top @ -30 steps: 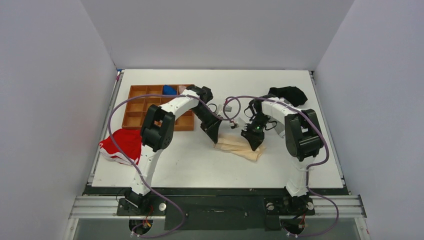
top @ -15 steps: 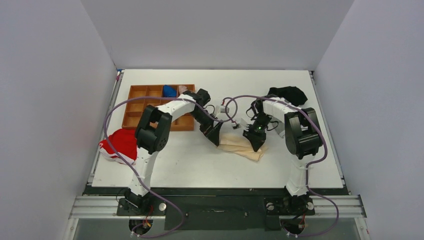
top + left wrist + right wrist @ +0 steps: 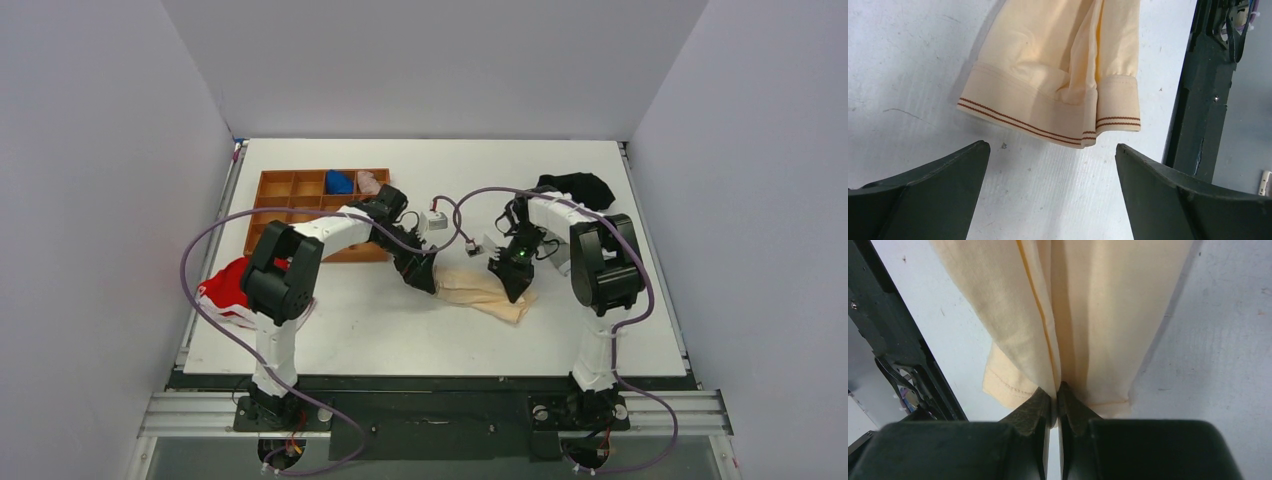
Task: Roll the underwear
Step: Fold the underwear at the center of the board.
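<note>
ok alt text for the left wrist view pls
Folded cream underwear lies on a white table, its waistband, edged with two thin brown stripes, facing the camera. The left gripper hangs wide open just short of the waistband, touching nothing.

top: overhead from behind, whole table (image 3: 400,335) | wrists: close, downward | shared: underwear (image 3: 490,292)

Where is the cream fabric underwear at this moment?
In the top view, the cream fabric underwear lies centrally on the white table, between the left gripper and the right gripper.
</note>
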Controlling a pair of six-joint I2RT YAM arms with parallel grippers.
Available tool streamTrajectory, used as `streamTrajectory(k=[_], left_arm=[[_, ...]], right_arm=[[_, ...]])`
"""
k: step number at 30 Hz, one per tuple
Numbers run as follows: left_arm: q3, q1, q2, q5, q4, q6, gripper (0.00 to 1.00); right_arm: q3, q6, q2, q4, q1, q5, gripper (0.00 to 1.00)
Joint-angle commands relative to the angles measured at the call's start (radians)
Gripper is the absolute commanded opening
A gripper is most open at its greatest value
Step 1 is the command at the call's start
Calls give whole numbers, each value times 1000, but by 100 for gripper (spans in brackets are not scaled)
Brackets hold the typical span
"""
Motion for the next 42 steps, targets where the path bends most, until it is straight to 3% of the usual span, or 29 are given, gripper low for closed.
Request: streamTrajectory(k=[1,15,27,42], left_arm=[[-34,-4,-90,38,129,14,97],[-144,-9,-162,121,302,-33,97],[-205,-40,-154,97,416,-68,97],[-210,-99,-127,-12,418,-34,99]], right_arm=[[49,-1,33,-29,-18,-45,4],[92,5,89,-60,-39,-72,0],[93,10,104,-59,-37,-73,0],[90,11,113,-58,-40,-69,0]])
